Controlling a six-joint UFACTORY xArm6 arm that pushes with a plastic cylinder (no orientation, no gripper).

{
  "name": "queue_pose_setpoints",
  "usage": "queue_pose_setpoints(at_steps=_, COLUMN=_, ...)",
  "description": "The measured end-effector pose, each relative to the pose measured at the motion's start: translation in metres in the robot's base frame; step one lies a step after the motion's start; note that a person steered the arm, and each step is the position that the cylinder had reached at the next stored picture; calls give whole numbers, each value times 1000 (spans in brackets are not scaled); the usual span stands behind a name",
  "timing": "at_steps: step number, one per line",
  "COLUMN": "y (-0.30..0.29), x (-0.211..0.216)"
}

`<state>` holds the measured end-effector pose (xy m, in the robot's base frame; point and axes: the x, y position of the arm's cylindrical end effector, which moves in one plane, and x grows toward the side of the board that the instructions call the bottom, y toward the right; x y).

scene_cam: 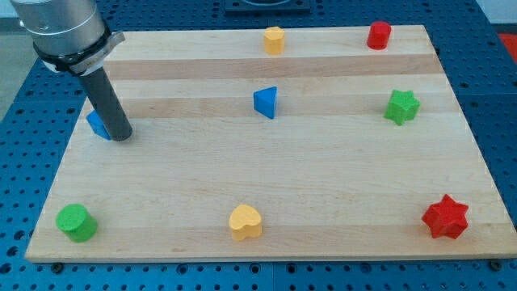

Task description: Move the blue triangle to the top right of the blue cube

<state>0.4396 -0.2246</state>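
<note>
My tip [121, 137], a bare rod with no hand to open or clench, rests at the view's left, seemingly touching the half-hidden blue cube [98, 125], while the blue triangle [266, 103] lies well apart to its right, slightly higher, mid-worktop [323, 186].

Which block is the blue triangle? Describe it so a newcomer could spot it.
Start at the wooden board and find the yellow block at its top edge. Just below it, near the board's middle, sits the blue triangle. It stands alone, whereas the blue cube is half hidden behind my tip.
</note>
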Motion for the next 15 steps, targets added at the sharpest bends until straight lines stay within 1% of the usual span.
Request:
queue_pose_setpoints(at_steps=1, y=2, x=0)
queue_pose_setpoints(at_steps=2, y=30, x=16)
queue_pose_setpoints(at_steps=3, y=45, x=26)
queue_pose_setpoints(at_steps=4, y=54, x=26)
queue_pose_setpoints(at_steps=5, y=83, x=28)
queue_pose_setpoints(at_steps=7, y=89, x=28)
queue_pose_setpoints(at_steps=10, y=158, x=30)
queue_pose_setpoints(at_steps=11, y=196, x=30)
queue_pose_setpoints(at_steps=12, y=232, x=24)
queue_pose_setpoints(at_steps=13, y=241, x=15)
queue_pose_setpoints(at_steps=15, y=227, x=-16)
